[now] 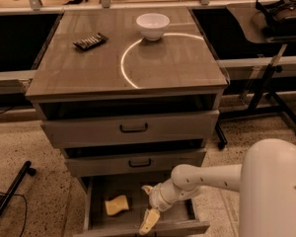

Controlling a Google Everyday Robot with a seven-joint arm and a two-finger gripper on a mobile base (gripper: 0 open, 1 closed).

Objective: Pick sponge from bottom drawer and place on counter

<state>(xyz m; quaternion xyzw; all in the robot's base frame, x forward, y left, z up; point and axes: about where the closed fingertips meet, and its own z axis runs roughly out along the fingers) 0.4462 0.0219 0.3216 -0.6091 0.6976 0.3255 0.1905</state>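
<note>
The pale-yellow sponge [117,205] lies in the open bottom drawer [87,209], left of middle on its flat floor. My gripper [148,205] hangs above the drawer just right of the sponge, apart from it. It is open and empty, with one fingertip [147,188] toward the back and the other [149,222] near the drawer's front rim. The counter [177,63] is the glossy cabinet top above, with a bright curved reflection.
A white bowl [153,25] and a dark wrapped bar [90,41] sit on the counter. Two shallower drawers with black handles [133,128] stick out slightly above the bottom drawer. A side table with black legs [274,83] stands at the right, and a black bar [10,194] lies on the floor at the left.
</note>
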